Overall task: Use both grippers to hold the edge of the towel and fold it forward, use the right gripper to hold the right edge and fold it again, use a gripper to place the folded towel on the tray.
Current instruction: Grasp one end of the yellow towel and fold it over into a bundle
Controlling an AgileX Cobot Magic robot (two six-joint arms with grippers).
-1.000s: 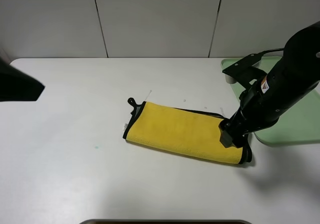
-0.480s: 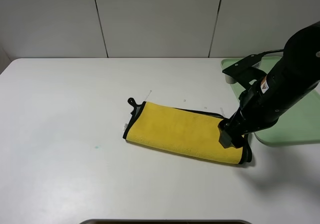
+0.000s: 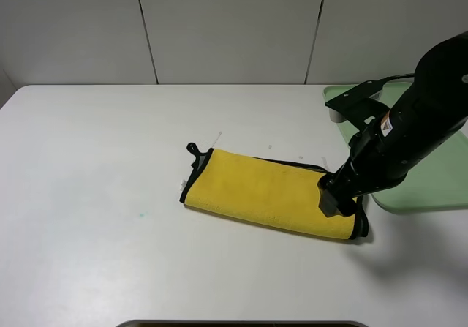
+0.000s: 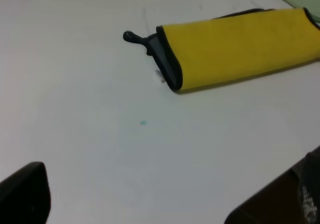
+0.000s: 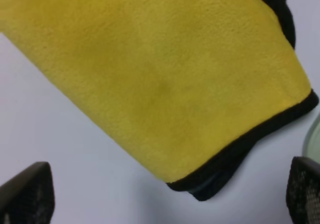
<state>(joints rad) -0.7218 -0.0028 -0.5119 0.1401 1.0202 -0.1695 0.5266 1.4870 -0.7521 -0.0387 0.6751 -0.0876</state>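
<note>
The towel (image 3: 270, 193) lies folded once into a long yellow strip on the white table, its black loop (image 3: 193, 149) at the left end. My right gripper (image 3: 338, 199) hangs just over the strip's right end. In the right wrist view its fingers (image 5: 25, 194) stand wide apart, open, with the towel's corner and black edge (image 5: 250, 139) below them. My left gripper (image 4: 160, 196) is open and holds nothing, well back from the towel (image 4: 235, 46), and does not show in the high view. The pale green tray (image 3: 431, 173) lies at the table's right side, behind the right arm.
A small white cup-like object (image 3: 336, 115) stands at the tray's far-left corner, partly behind the right arm. A tiny green speck (image 3: 141, 214) marks the table left of the towel. A grey panelled wall runs behind the table.
The left arm's black shape at the left border of the high view one second ago has drawn out of that view. The right arm and the towel have hardly moved.
</note>
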